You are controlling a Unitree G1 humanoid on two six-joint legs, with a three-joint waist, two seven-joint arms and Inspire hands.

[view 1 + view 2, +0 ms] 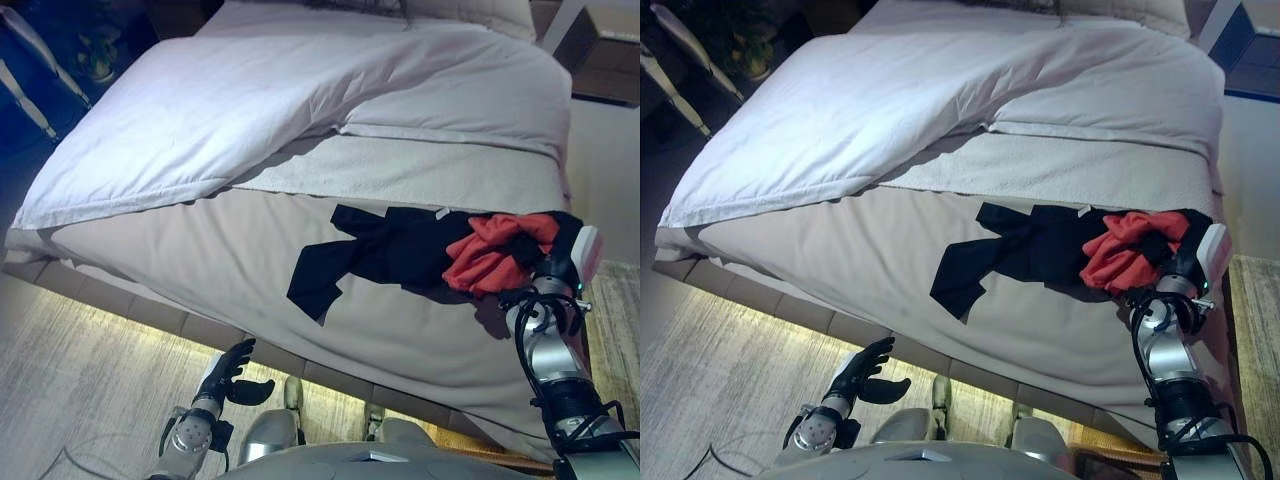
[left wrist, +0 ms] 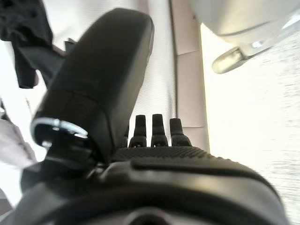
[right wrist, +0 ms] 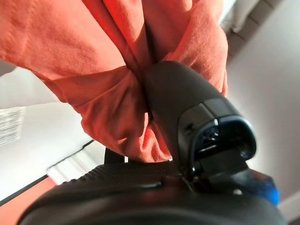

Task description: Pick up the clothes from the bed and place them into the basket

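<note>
Bedroom, wood-look floor [image 1: 60,400]. Left hand [image 1: 228,375]: low beside the bed's near edge, fingers relaxed, empty. Bed [image 1: 200,260]: black garment [image 1: 380,250] near its right edge. Right hand [image 3: 187,103]: thumb and fingers pinching red garment [image 1: 490,250] there. White duvet [image 1: 250,90]: folded back, far half.

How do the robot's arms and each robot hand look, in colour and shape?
Both arms are silver-grey, rounded metal segments with black cables looped around the wrists. The left robot hand is dark, with slim fingers and a thumb. The right robot hand is dark too, with a white cover.
</note>
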